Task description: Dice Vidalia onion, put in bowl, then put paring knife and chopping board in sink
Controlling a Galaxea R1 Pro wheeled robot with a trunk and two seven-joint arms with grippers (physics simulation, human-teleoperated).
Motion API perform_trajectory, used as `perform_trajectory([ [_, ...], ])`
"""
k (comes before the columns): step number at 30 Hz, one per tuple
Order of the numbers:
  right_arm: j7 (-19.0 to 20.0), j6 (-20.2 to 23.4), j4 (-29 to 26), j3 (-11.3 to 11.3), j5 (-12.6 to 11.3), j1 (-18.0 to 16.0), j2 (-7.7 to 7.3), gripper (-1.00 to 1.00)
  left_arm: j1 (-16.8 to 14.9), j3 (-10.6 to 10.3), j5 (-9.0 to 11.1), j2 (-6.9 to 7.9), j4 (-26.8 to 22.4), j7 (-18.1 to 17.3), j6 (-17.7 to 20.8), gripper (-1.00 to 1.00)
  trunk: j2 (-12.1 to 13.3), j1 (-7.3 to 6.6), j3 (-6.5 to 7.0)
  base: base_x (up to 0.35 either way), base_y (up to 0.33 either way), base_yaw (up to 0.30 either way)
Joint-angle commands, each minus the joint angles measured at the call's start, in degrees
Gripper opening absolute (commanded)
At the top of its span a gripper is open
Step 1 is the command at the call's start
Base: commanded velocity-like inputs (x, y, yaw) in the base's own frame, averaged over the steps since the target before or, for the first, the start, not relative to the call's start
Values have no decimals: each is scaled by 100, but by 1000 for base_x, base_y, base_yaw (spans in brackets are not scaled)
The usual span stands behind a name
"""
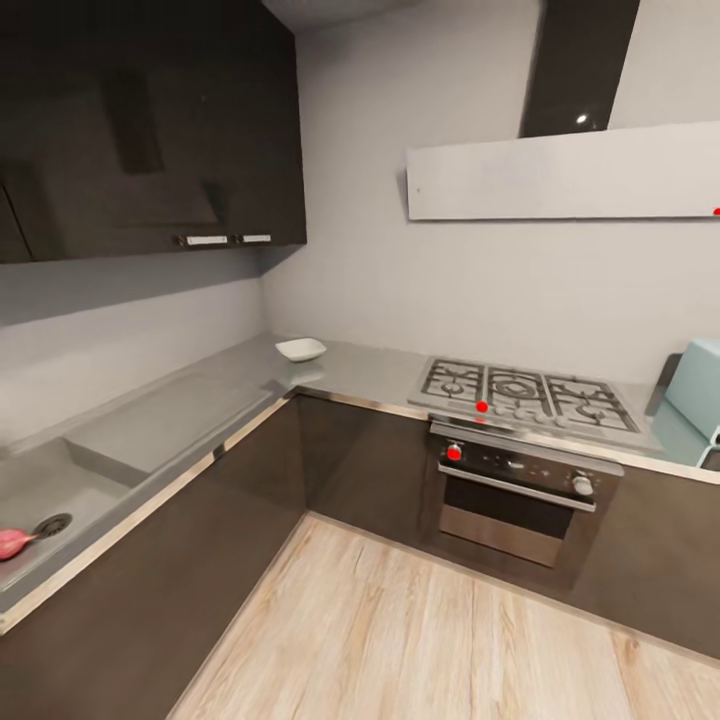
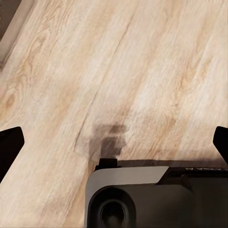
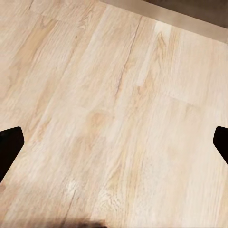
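1. In the corner of the kitchen, the head view looks over an L-shaped grey countertop (image 1: pixel 350 368) on dark lower cabinets. At the far left the sink (image 1: pixel 60 480) is sunk into the worktop, its round dark drain near the Vidalia onion (image 1: pixel 12 543), which lies on the basin floor at the picture's edge. The white square bowl (image 1: pixel 301 349) sits on the countertop in the corner, well apart from the sink. To the right a gas hob (image 1: pixel 528 392) is set in the worktop above an oven (image 1: pixel 520 490) with silver knobs, and a pale blue appliance (image 1: pixel 697 388) stands at the right edge. Dark wall cabinets (image 1: pixel 150 130) hang over the left run and a grey extractor hood (image 1: pixel 560 175) hangs over the hob. Light wood flooring (image 1: pixel 420 640) lies bare between the cabinets.

2. In the left wrist view, the left gripper (image 2: pixel 114 142) points down at the wood floor, its two dark fingertips (image 2: pixel 9 142) spread wide at opposite edges of the picture with nothing between them. A grey and black part of the robot (image 2: pixel 142 199) lies below, casting a shadow on the planks.

3. In the right wrist view, the right gripper (image 3: pixel 114 142) likewise hangs over the floor planks, its fingertips (image 3: pixel 9 142) far apart and holding nothing. A pale baseboard strip (image 3: pixel 180 19) runs across one corner.
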Motion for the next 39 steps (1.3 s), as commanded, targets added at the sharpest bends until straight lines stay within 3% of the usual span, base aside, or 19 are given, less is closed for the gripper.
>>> perform_trajectory([
  [1, -10, -13, -2, 0, -1, -2, 0, 100, -3, 2, 10, 0, 4, 2, -18, 100, 37, -22, 11, 0, 0, 0],
  [39, -10, -13, 6, 1, -1, -2, 9, 100, -3, 2, 10, 0, 12, 2, -18, 100, 1561, -857, 694, 0, 0, 0],
])
